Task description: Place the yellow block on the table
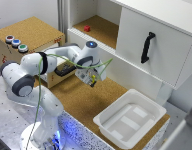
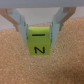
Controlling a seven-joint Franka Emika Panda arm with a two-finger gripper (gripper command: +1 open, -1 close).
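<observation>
Gripping the yellow block (image 2: 39, 43) between its fingers (image 2: 21, 26), your gripper (image 1: 92, 80) hangs well above the cork table (image 1: 81, 97). You see the block raised off the cork, a black "N" on the face toward the wrist camera.

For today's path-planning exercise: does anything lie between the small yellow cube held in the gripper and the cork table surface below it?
Nothing visible does. The gripper holds the small yellow cube, and the wrist view shows only bare speckled brown cork table below it.
</observation>
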